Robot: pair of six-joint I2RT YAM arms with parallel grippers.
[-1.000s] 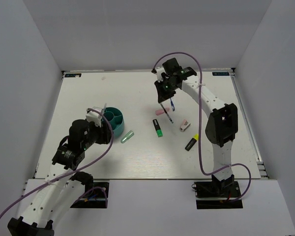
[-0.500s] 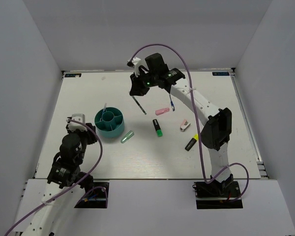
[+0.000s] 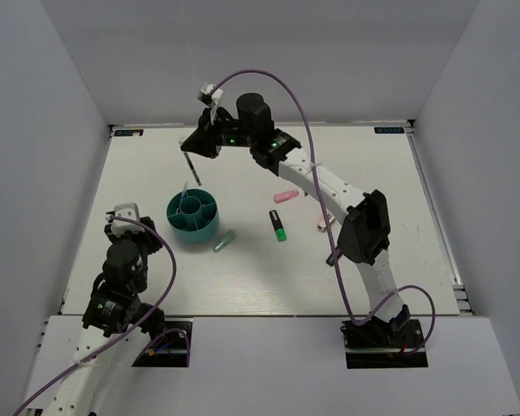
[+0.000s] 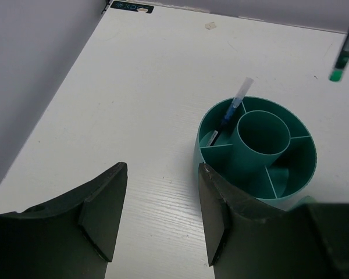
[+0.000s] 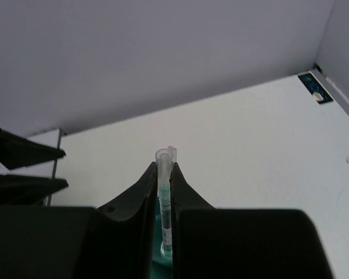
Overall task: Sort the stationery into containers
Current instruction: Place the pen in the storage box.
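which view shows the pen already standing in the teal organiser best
Left wrist: the pen leans in an outer compartment of the organiser, pale end up, seen close. The top external view shows it only as a small pale sliver. The right wrist view does not show it.

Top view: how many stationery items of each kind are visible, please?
Pens: 2, the held pen and the standing pen in the organiser
Highlighters: 2, the black-green highlighter and the black-yellow one partly under the right arm
Markers: 1, the mint-green marker
Erasers: 1, the pink eraser
Total: 6 seen; the right arm may hide more.
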